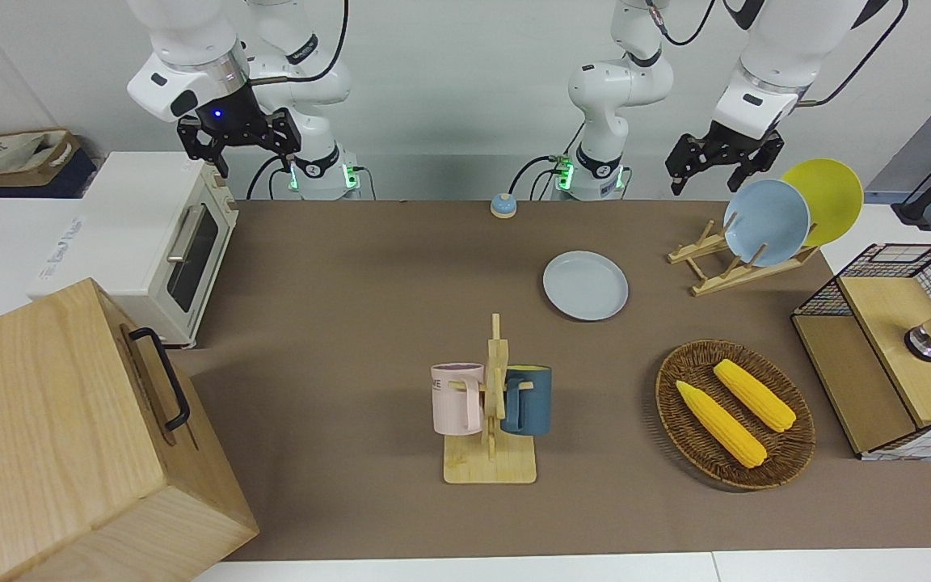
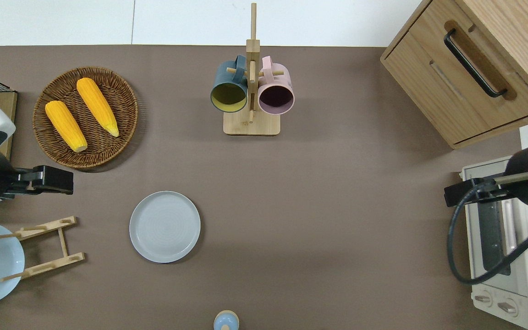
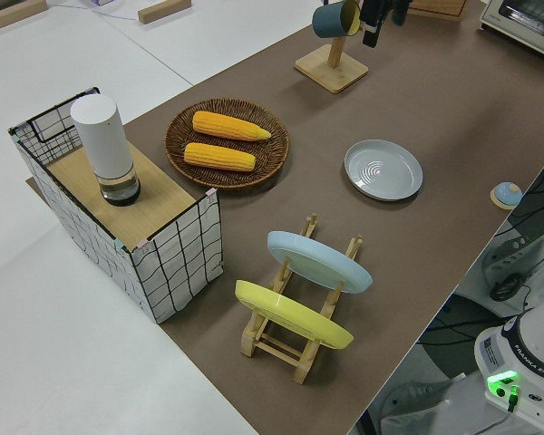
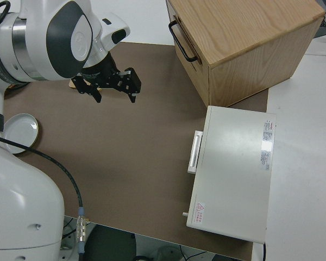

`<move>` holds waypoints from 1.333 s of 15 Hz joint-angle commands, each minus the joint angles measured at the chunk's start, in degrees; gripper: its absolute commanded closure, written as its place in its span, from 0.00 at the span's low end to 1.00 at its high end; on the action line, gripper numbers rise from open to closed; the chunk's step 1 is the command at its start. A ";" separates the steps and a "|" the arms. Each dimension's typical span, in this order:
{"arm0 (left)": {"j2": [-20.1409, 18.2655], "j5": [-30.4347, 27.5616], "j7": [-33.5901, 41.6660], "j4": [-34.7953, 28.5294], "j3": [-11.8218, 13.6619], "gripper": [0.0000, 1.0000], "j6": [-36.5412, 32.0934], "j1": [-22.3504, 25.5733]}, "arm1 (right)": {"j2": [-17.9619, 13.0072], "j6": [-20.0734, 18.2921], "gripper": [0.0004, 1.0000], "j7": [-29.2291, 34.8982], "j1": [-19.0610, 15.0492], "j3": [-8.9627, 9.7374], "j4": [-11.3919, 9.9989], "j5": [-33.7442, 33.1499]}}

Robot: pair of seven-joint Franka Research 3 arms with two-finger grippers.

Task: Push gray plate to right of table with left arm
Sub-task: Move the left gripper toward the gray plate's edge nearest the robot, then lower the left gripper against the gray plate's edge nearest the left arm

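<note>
the gray plate [image 2: 165, 227] lies flat on the brown worktop [image 2: 337, 206], between the wooden plate rack [image 2: 44, 247] and the open middle, nearer the robots than the corn basket [image 2: 85, 117]. bare cover toward the right arm's end leaves a sliding lane. the left hand [image 1: 722, 162] hangs raised with fingers spread, touching nothing; the right arm is parked.

I see the gray plate [image 2: 165, 227] lying flat on the brown desk [image 2: 328, 192], pale gray, round, low rim, nothing on it. It sits toward the left arm's end, nearer the robots than the desk's middle. The left arm [image 1: 764, 73] is raised; its end effector [image 1: 722, 172] touches nothing, fingers apart.
</note>
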 commanded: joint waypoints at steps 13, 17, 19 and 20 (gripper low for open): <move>-0.39 -0.25 0.00 -7.39 1.52 0.00 1.70 -0.37 | -0.14 -0.90 0.02 0.66 -1.07 0.93 0.53 0.25; -8.82 -3.77 -0.18 -29.09 3.28 0.00 19.26 -0.80 | -0.14 -0.90 0.02 0.66 -1.16 0.93 0.53 0.25; -9.97 -3.85 -0.26 -35.51 3.28 0.00 24.62 -2.38 | -0.14 -0.90 0.02 0.66 -1.07 0.93 0.53 0.25; -10.23 -3.85 -0.52 -40.24 3.28 0.00 29.52 -2.91 | -0.14 -0.90 0.02 0.66 -1.07 0.93 0.53 0.25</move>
